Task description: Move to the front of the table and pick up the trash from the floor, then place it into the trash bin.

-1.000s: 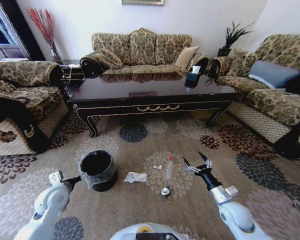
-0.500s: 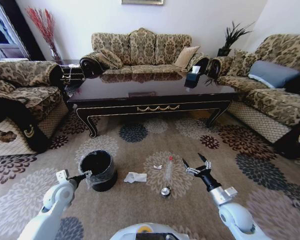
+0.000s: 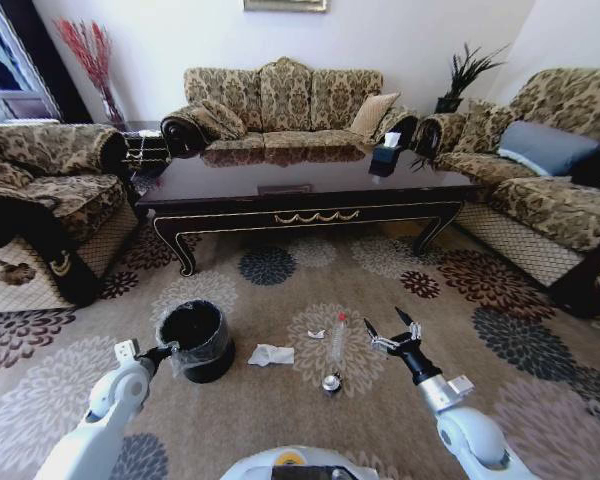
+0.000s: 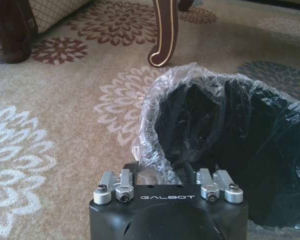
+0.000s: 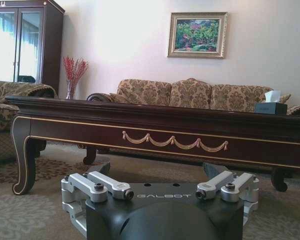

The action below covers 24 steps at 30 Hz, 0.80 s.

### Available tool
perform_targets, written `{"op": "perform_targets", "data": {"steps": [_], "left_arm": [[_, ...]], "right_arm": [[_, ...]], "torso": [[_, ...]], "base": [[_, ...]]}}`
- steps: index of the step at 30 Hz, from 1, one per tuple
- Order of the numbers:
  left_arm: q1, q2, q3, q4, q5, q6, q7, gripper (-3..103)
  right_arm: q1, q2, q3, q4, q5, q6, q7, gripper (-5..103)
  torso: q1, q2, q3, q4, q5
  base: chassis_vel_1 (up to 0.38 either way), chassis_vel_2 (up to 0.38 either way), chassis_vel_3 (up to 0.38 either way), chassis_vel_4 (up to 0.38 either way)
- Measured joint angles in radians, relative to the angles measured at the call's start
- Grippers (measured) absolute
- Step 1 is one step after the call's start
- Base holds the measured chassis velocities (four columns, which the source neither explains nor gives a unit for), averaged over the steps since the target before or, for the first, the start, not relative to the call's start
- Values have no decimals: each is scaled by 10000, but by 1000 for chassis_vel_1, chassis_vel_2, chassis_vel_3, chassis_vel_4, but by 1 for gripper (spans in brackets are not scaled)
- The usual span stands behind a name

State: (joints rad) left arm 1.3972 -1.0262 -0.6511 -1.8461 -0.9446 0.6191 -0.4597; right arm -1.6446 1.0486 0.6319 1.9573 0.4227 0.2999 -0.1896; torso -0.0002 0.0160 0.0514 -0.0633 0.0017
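Home living room: patterned sofas [image 3: 283, 100], dark coffee table [image 3: 300, 190], floral carpet [image 3: 380, 260], framed painting [image 5: 197, 35].

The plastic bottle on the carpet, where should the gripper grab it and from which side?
Probably around the clear body of the bottle, coming straight down from above. It lies flat on the floor, red cap toward the table, so fingers should straddle its narrow width. The open right gripper is nearest.

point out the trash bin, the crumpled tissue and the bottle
trash bin [image 3: 196, 340], head view, on its dark inside wall
crumpled tissue [image 3: 270, 354], head view, on its middle
bottle [image 3: 338, 340], head view, on its clear body
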Motion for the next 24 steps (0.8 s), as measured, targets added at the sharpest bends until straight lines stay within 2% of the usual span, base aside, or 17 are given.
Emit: {"op": "perform_targets", "data": {"steps": [1, 2, 5, 6, 9, 11, 12, 14, 17, 19, 24], "left_arm": [[-16, 2, 25, 41, 24, -12, 5, 48], [-16, 2, 25, 41, 24, -12, 5, 48], [-26, -4, 27, 163, 118, -38, -4, 32], [-21, -16, 24, 147, 124, -38, -5, 26], [22, -23, -38, 79, 140, -38, -70, 22], [102, -25, -169, -50, 136, -42, -69, 15], [102, -25, -169, -50, 136, -42, -69, 15], [189, -5, -315, -226, 81, 33, 6, 7], [248, 50, -493, -428, 56, 68, 35, 3], [314, 174, -813, -614, 69, 80, -22, 3], [455, 386, -1444, -988, -288, 122, -25, 3]], "right_arm": [[-7, 18, -6, -8, -14, 15, -4, 100], [-7, 18, -6, -8, -14, 15, -4, 100], [-32, 43, -16, -30, -43, 55, -15, 100], [-28, 44, -17, -31, -43, 62, -16, 100], [-30, 44, -15, -33, -43, 70, -17, 100], [-23, 39, -12, -33, -43, 87, -17, 100], [-23, 39, -12, -33, -43, 87, -17, 100], [-25, 39, -10, -23, -43, 95, -17, 100], [-25, 49, -9, -20, -42, 109, -17, 100], [-27, 70, -29, -39, -67, 138, -17, 100], [-16, 85, -195, -140, -157, 40, -3, 100]], "torso": [[0, 1, -1, -1, 0], [0, 1, -1, -1, 0], [0, -3, 4, -15, -12], [0, -3, 4, -7, -12], [1, -7, 8, 0, -13], [1, -10, 10, 3, -28], [1, -10, 10, 3, -28], [2, -15, 15, -4, -49], [2, -15, 15, -12, -45], [3, -15, 13, 2, -20], [3, -13, 8, -6, -20]], "base": [[0, 0, 0, 0], [0, 0, 0, 0], [0, 0, 0, 0], [0, 0, 0, 0], [0, 0, 0, 0], [0, 0, 0, 0], [0, 0, 0, 0], [0, 0, 0, 0], [0, 0, 0, 0], [0, 0, 0, 0], [0, 0, 0, 0]]}}
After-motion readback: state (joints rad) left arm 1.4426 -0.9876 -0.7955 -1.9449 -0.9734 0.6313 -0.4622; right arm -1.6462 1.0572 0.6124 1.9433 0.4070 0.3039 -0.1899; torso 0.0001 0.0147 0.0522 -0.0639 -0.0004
